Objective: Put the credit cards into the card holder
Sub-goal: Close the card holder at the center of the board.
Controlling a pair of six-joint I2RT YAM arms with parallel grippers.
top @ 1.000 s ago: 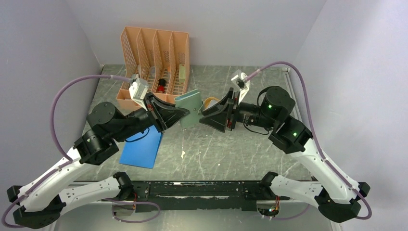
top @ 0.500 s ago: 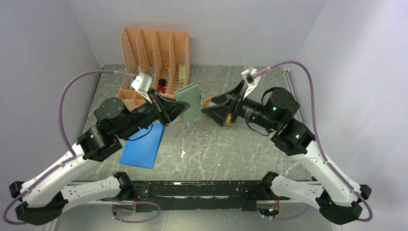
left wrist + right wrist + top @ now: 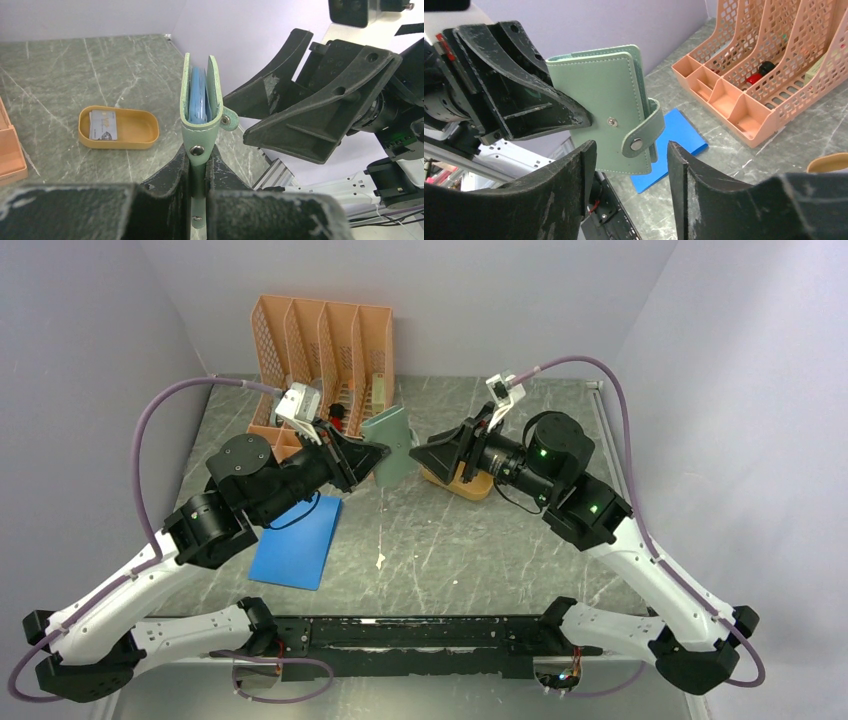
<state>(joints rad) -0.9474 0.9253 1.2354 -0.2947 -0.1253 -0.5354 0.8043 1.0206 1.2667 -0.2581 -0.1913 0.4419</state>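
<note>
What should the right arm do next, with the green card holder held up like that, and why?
Probably close the right pincer on the card holder's tab. The left pincer grips the card holder upright, tab unsnapped and covers slightly apart.

right claw close beside card holder's tab; card holder turned more upright

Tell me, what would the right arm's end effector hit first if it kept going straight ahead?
Most likely the green card holder, which the left end effector holds straight ahead of the right end effector, in line with its open fingers. The gap is hard to judge.
</note>
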